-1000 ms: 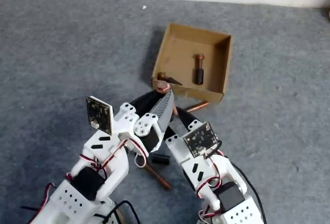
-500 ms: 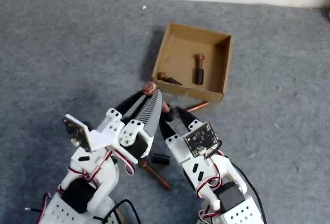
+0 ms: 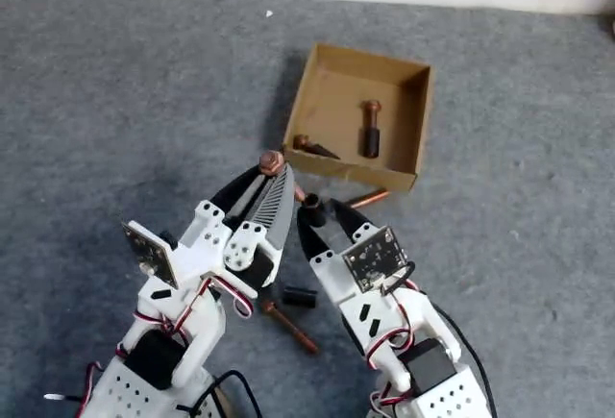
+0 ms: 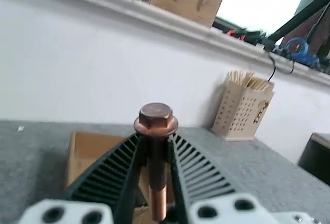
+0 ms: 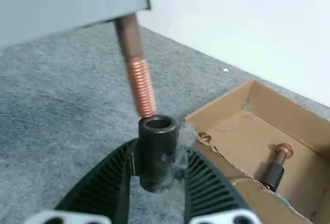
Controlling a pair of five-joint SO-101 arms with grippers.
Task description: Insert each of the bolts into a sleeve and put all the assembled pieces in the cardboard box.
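High view shows your two arms angled in toward each other at the desk's (image 3: 115, 101) middle, their grippers raised and their fingertips nearly meeting. The left gripper (image 3: 273, 184) is clamped on the shank of a bolt (image 3: 271, 161), whose head stands clear of the fingertips. The right gripper (image 3: 315, 218), at 4 o'clock from it, is closed around a black sleeve (image 3: 312, 213). Splitting the parts between the arms lets one line up the thread while the other steadies the bore. In the right wrist view, the sleeve (image 5: 157, 141) has its open mouth turned to the bolt (image 5: 138, 87). The threaded tip sits right at the rim, slightly tilted; I judge it is not yet seated. The left wrist view shows the ribbed pads (image 4: 116, 170) pinching the bolt (image 4: 156, 118) just under its flange, which leaves the thread free for insertion. The cardboard box (image 3: 415, 139) lies at 1 o'clock from the grippers and holds an assembled piece (image 3: 370, 130). A spare bolt (image 3: 290, 330) and a spare sleeve (image 3: 300, 296) lie at 6 o'clock, between the arms, and another bolt (image 3: 368, 197) rests just outside the box's near wall.
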